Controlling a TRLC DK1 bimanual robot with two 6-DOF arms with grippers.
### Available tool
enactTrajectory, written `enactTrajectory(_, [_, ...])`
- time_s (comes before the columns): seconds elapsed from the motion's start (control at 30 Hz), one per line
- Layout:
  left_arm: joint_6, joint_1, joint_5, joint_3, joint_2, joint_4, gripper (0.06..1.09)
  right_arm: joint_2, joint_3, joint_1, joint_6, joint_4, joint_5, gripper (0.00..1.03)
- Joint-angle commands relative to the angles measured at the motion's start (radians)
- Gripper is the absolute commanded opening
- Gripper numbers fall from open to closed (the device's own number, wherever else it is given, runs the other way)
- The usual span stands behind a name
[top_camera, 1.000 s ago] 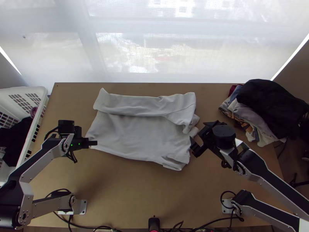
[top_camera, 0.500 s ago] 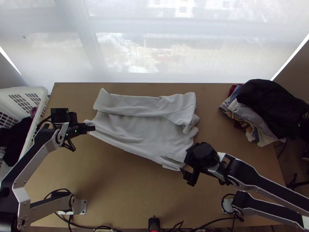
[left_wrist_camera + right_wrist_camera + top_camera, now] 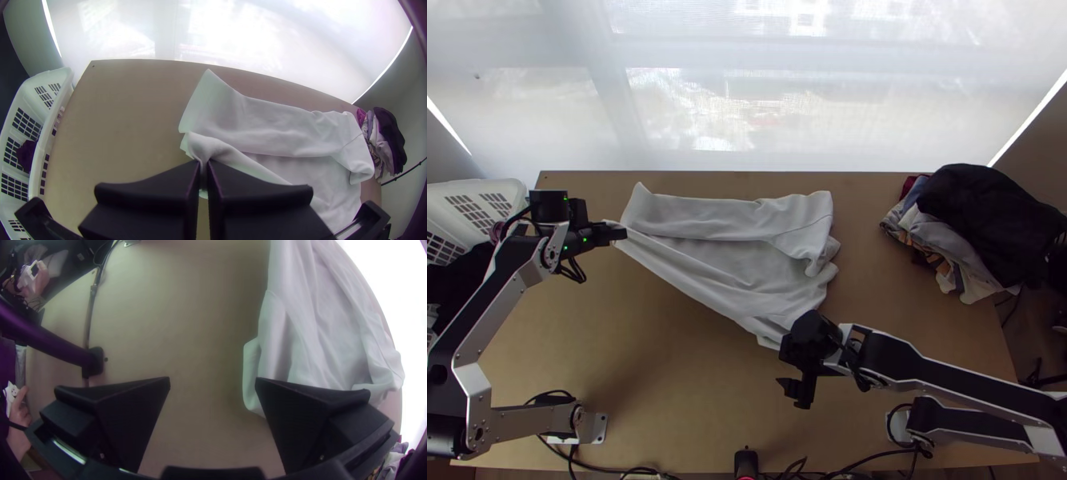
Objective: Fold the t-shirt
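Note:
The white t-shirt [image 3: 723,264] lies on the table, its far part folded over in a band and its near left corner pulled up. At that corner my left gripper [image 3: 617,233] is shut on the cloth; in the left wrist view the left gripper [image 3: 203,166] pinches a gathered bit of the shirt [image 3: 275,124]. Beside the shirt's near right corner, my right gripper [image 3: 797,390] is over the table. In the right wrist view the right gripper [image 3: 212,384] stands open, bare table between its fingers, one finger overlapping the shirt's edge [image 3: 307,342].
A white laundry basket [image 3: 487,192] with dark cloth stands at the table's left. A pile of clothes [image 3: 979,224] lies at the right edge. Cables run along the near edge of the table [image 3: 691,408]. Hands holding small objects show at the right wrist view's edge.
My left gripper took hold of the shirt's near left corner and moved away from the near edge, drawing the cloth with it. My right gripper moved left and toward the near edge.

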Motion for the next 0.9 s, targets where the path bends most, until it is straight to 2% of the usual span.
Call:
enactTrajectory(0.0, [-0.006, -0.012, -0.001, 0.051, 0.044, -0.002, 0.09, 0.116, 0.009, 0.005, 0.014, 0.068, -0.024, 0.87])
enactTrajectory(0.4, [-0.002, -0.019, -0.001, 0.052, 0.058, -0.003, 0.09, 0.308, -0.001, -0.033, 0.033, 0.251, -0.024, 0.83])
enactTrajectory(0.6, [-0.001, -0.019, -0.001, 0.052, 0.058, -0.011, 0.09, 0.311, -0.009, -0.101, 0.019, 0.261, -0.023, 0.83])
enactTrajectory(0.8, [-0.002, -0.024, -0.001, 0.052, 0.056, -0.014, 0.09, 0.320, -0.014, -0.115, 0.016, 0.278, -0.023, 0.83])
enactTrajectory(0.87, [-0.002, -0.024, -0.001, 0.052, 0.053, -0.020, 0.09, 0.335, -0.015, -0.122, 0.014, 0.289, -0.021, 0.78])
